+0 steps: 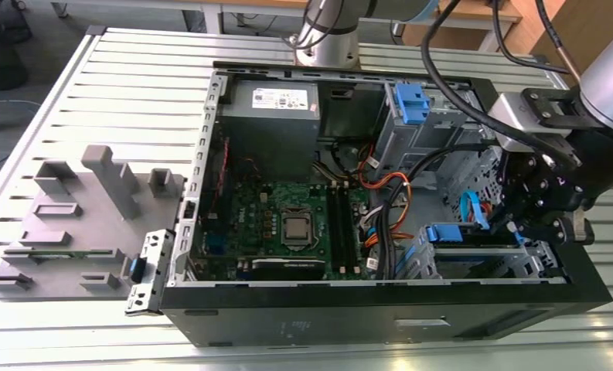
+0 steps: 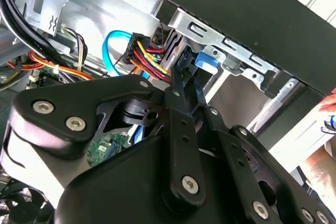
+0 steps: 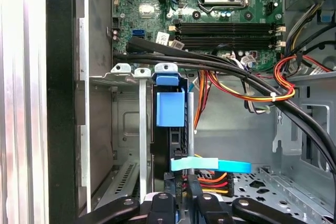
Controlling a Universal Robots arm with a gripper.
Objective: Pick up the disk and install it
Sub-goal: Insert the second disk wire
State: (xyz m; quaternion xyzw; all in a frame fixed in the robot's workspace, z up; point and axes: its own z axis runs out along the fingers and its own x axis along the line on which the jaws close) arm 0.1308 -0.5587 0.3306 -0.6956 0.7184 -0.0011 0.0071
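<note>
In the exterior view, grey moulded blocks (image 1: pixel 90 209) sat at the left, then the open computer case (image 1: pixel 389 325) with its circuit board (image 1: pixel 285 224). Rightmost, the gripper (image 1: pixel 538 224) hung inside the case, fingers drawn together onto the disk (image 3: pixel 170 124) standing edgewise in its bay, cables (image 3: pixel 231 69) crowding beside.

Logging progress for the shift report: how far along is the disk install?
Done: the flat hard drive with blue plastic rails is already picked up and stands edge-on in the grey metal drive cage. In hand: the black gripper is at the drive's end. Left: full seating, which cannot be confirmed from these views.
</note>
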